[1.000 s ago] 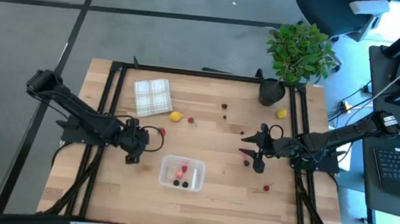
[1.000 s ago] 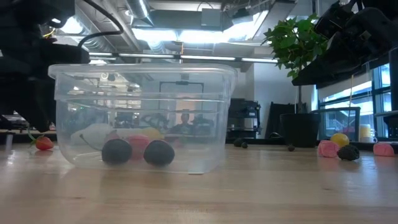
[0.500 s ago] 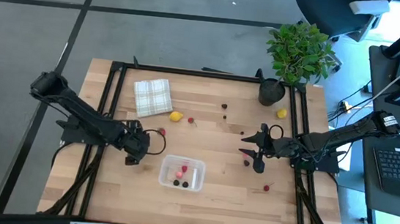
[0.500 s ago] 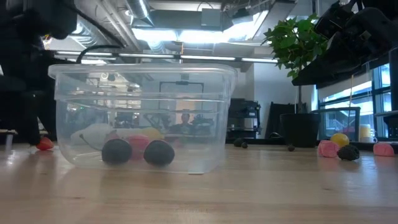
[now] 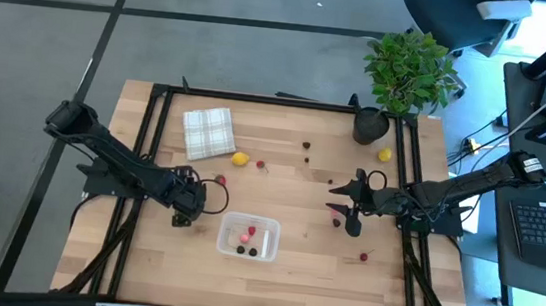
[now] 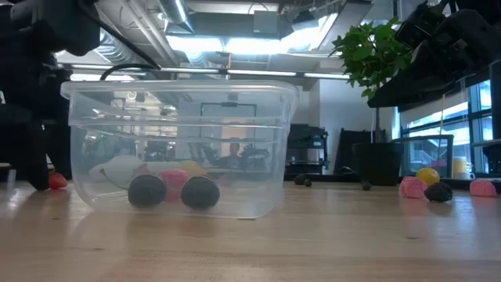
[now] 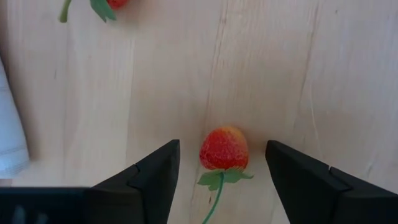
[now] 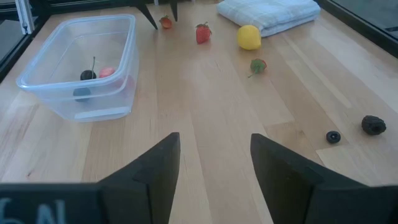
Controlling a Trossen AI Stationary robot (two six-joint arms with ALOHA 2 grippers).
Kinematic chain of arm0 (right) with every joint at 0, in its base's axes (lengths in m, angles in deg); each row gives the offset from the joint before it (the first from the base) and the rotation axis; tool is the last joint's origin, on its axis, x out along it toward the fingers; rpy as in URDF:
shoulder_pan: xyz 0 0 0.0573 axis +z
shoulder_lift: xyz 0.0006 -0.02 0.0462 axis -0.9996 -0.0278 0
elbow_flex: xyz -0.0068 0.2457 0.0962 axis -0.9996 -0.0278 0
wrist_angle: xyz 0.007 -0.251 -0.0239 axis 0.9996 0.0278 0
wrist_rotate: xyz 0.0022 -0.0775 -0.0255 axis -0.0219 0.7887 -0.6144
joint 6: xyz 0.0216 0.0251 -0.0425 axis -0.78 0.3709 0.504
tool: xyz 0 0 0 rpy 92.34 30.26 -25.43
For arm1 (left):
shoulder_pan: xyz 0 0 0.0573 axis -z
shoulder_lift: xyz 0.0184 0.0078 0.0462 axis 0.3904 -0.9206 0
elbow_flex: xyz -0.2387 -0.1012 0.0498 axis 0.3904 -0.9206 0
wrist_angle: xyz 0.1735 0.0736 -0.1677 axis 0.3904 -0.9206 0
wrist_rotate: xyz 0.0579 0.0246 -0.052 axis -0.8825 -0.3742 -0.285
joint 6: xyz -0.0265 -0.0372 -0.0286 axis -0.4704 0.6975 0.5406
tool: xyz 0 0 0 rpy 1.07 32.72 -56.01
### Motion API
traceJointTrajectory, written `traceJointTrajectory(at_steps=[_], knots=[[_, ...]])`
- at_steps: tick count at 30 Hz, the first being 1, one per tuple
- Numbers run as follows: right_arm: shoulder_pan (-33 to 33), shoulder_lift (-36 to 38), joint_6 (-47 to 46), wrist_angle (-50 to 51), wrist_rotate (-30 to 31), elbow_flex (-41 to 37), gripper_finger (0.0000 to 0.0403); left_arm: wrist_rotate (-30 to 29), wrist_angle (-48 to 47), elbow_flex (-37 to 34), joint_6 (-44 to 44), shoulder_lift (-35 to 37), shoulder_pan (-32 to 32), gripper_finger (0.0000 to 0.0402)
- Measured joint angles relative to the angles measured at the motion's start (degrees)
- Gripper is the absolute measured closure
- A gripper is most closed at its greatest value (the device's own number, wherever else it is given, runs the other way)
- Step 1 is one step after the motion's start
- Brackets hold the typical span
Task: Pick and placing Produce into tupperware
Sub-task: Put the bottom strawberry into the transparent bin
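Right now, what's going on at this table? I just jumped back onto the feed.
The left gripper is low over the wood left of the tupperware, fingers open on either side of a red strawberry with a green stem, not yet closed on it. The tupperware already holds a few pieces, two dark ones among them. The right gripper waits open on the tub's right. A lemon and several berries lie loose on the table.

The open right hand (image 8: 212, 163) hovers above bare table (image 8: 205, 106), near the tupperware (image 8: 81, 65).

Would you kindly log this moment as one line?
left claw: open, straddling strawberry | right claw: open, idle | tupperware: partly filled
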Motion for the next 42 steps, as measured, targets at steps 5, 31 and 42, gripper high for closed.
traceJointTrajectory(at_steps=[5,31,42], knots=[[0.0,0.0,-0.1,0.0,0.0,0.0,0.0205,2.3,0.2,0.0,1.1,-0.1,-1.1,0.0199],[0.0,0.0,-0.2,0.0,0.0,0.0,0.0205,5.7,0.1,0.5,1.4,-0.2,-2.6,0.0307],[0.0,0.0,-0.1,0.0,0.0,0.0,0.0205,5.2,-1.0,13.0,-7.9,0.0,-2.6,0.0307]])
